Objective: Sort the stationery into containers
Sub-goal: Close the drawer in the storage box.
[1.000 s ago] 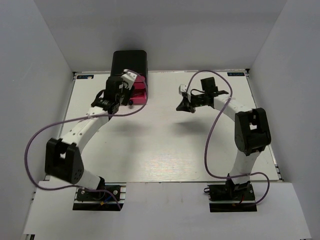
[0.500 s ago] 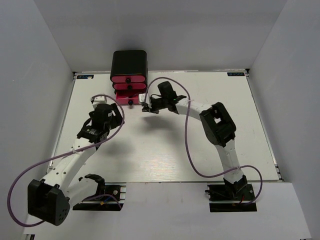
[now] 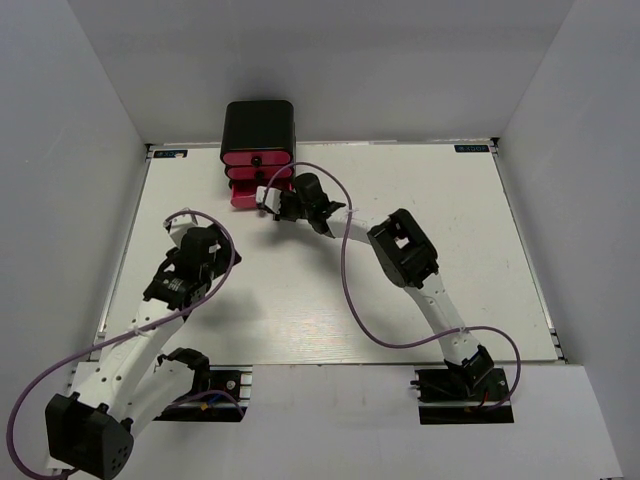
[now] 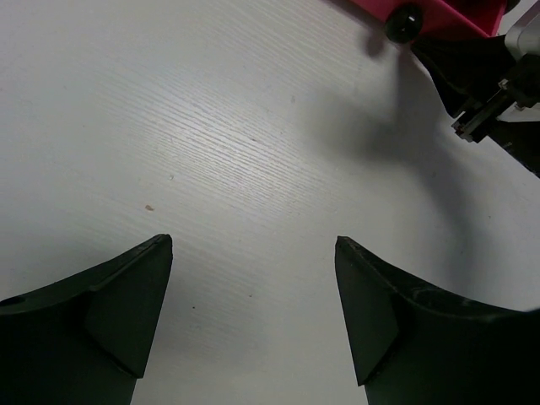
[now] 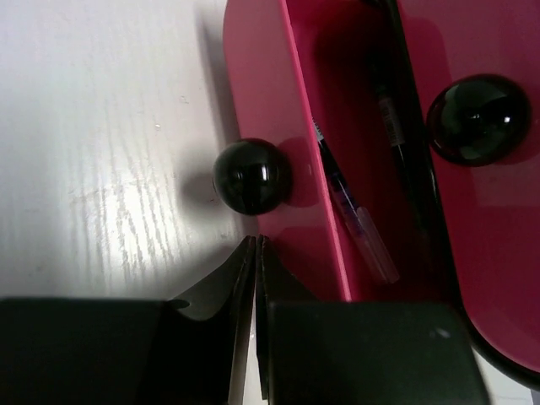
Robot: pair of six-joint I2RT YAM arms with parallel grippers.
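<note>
The glossy black cabinet (image 3: 258, 122) stands at the table's back with its pink drawers (image 3: 258, 158) stacked in front. The bottom drawer (image 5: 295, 126) is pulled out. It holds a thin blue pen (image 5: 348, 207) and a darker thin pen (image 5: 403, 118). My right gripper (image 5: 255, 245) is shut and empty, its tips right beside the bottom drawer's black knob (image 5: 251, 175); it also shows in the top view (image 3: 268, 205). My left gripper (image 4: 253, 240) is open and empty over bare table, left of the cabinet and nearer than it (image 3: 192, 228). No loose stationery shows on the table.
The knob of the drawer above (image 5: 477, 118) shows in the right wrist view. The bottom drawer's knob (image 4: 405, 21) and the right gripper's body (image 4: 489, 84) show at the top right of the left wrist view. White walls enclose the table (image 3: 400, 290).
My left arm has drawn back from the cabinet toward the near left. My right arm has swung left across the table to the bottom drawer's front.
</note>
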